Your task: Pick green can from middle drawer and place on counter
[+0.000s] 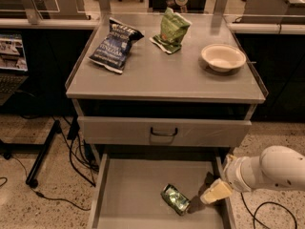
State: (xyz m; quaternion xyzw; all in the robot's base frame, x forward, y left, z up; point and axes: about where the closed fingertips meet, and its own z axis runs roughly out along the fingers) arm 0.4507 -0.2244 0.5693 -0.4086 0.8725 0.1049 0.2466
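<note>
The green can (175,199) lies on its side on the floor of the open middle drawer (128,194), right of centre. My gripper (209,194) reaches in from the right on a white arm and hangs just right of the can, a small gap apart, low over the drawer floor. A cream fingertip (215,192) shows; a dark part lies beside it. The counter (162,75) is the grey cabinet top above the drawers.
On the counter lie a dark blue chip bag (113,44), a crinkled green snack bag (172,28) and a cream bowl (222,57). A shut drawer front with a dark loop handle (163,132) sits above the open drawer. Cables and a stand leg lie on the floor at left.
</note>
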